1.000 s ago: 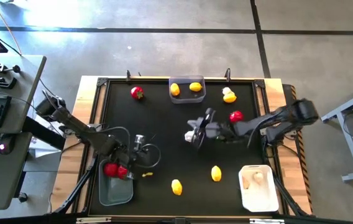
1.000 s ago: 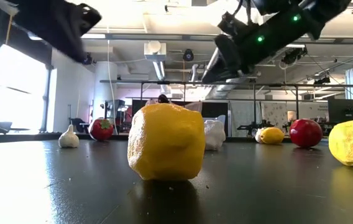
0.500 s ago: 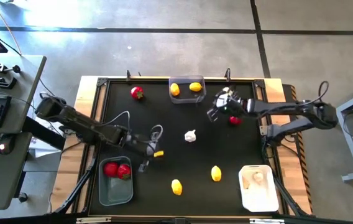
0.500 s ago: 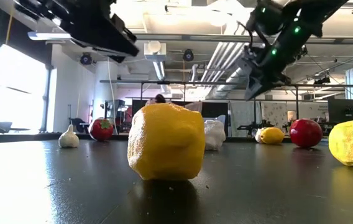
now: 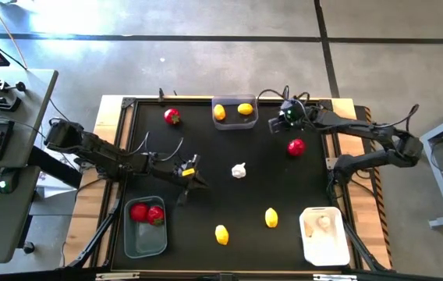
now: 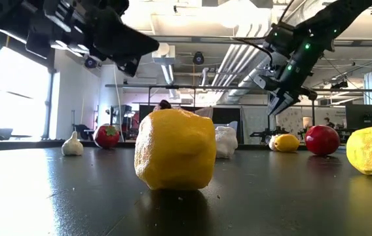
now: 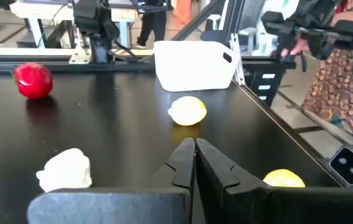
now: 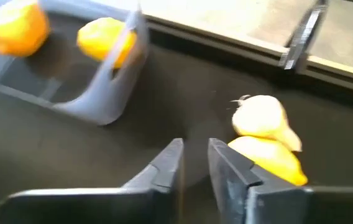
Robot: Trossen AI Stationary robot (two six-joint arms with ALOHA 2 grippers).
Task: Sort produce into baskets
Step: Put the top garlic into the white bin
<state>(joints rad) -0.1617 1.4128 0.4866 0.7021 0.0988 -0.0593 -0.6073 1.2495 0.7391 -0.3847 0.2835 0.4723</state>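
Observation:
My left gripper (image 5: 194,178) hangs shut and empty above the table's middle left, and its wrist view (image 7: 195,163) shows the fingertips together. A whitish garlic bulb (image 5: 239,170) lies to its right. My right gripper (image 5: 282,119) is open by a narrow gap (image 8: 194,158) and empty at the far right. It hovers beside a lemon (image 8: 270,158) and a garlic bulb (image 8: 260,115) that lie touching on the table. The far grey basket (image 5: 235,113) holds two lemons. The near-left grey basket (image 5: 145,234) holds two red fruits (image 5: 147,213). The white basket (image 5: 323,234) holds garlic.
Loose on the black table lie a red fruit (image 5: 172,116) at the far left, a red fruit (image 5: 296,146) at the right, and two lemons (image 5: 271,218) (image 5: 221,233) near the front. The largest bare stretch is between the garlic bulb and the front lemons.
My left gripper has gone from over the near-left grey basket toward the table's middle, up and away from the two red fruits. My right gripper has gone from beside the middle garlic bulb to the far right, by the lemon and garlic. The middle garlic has stayed put.

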